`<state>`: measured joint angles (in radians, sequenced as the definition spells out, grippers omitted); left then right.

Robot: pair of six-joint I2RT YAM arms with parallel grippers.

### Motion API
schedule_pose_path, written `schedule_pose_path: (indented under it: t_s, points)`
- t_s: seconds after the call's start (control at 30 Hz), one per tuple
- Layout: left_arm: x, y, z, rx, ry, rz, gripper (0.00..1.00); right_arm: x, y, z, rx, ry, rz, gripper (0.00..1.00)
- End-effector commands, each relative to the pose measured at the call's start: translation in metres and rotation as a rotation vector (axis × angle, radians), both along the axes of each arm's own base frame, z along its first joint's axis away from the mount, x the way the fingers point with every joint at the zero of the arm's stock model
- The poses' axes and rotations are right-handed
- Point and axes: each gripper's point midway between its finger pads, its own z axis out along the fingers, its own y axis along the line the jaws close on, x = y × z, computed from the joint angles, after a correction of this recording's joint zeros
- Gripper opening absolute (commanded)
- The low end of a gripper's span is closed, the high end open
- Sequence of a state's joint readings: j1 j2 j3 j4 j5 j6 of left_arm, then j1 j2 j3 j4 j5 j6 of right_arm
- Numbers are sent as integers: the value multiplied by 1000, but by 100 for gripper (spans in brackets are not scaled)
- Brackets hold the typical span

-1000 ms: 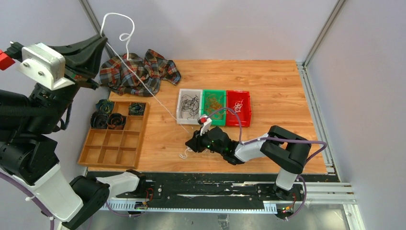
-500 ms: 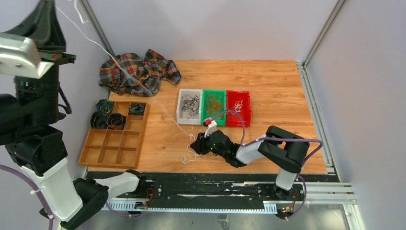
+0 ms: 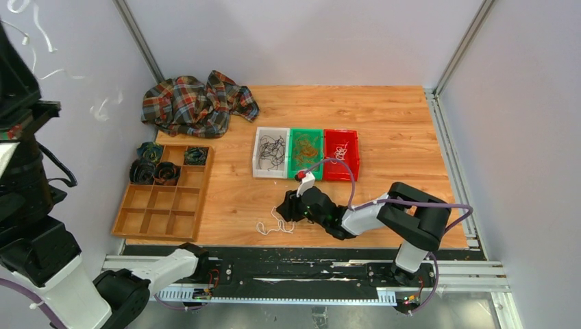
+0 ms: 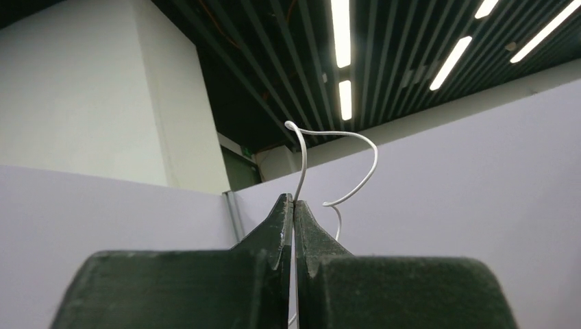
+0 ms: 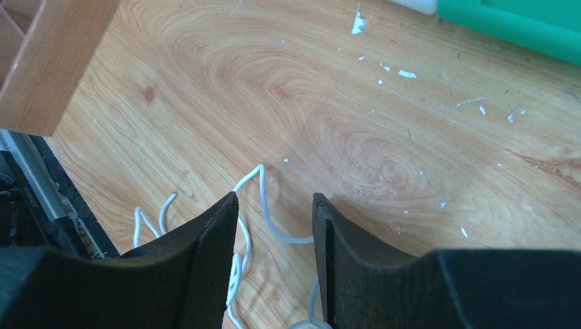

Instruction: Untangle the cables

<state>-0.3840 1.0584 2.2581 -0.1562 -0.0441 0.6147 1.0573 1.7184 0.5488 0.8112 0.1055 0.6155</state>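
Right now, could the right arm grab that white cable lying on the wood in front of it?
Probably yes. The right gripper hangs low over the white cable on the wooden table, jaws apart with a loop of it showing between them, and nothing lies in the way.

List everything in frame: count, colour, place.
table: one, wood, under everything
plaid cloth: one, multicolour checks, back left of table
compartment tray: one, wooden, left side of table
coiled rolls: four, dark, tray's far compartments
white bin, green bin, red bin: one each, side by side, table centre
black cables: several, in white bin
orange-brown cables: several, in green bin
white cables: a few, in red bin
loose white cable: one, on table near front edge
held white cable: one, raised at far left
left gripper: black, shut on held white cable
right gripper: black, open, low over loose white cable
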Motion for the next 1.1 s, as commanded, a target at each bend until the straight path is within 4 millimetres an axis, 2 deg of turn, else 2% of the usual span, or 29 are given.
schedule_pose_path:
  t_s: [0.0,0.13,0.3,0.5,0.63,0.77,0.9,1.07]
  points:
    - [35,-31,-36,84,157,-100,0,3,-2,20,8,-49,-7,45]
    - [51,-53,-69,173,254,-167,0,5,0,44,11,-88,11,51]
    - [56,-71,-96,240,337,-245,0,8,1,93,10,-175,45,59]
    - [51,-90,-109,299,370,-347,0,12,6,156,40,-279,77,64]
    - [51,-107,-122,325,416,-445,0,8,16,188,87,-325,127,64]
    - [61,-125,-137,341,475,-541,0,1,26,218,164,-374,176,64]
    - [77,-139,-144,323,521,-607,0,-2,32,237,216,-404,199,63]
    - [92,-147,-138,289,510,-634,0,-12,36,260,274,-439,254,61]
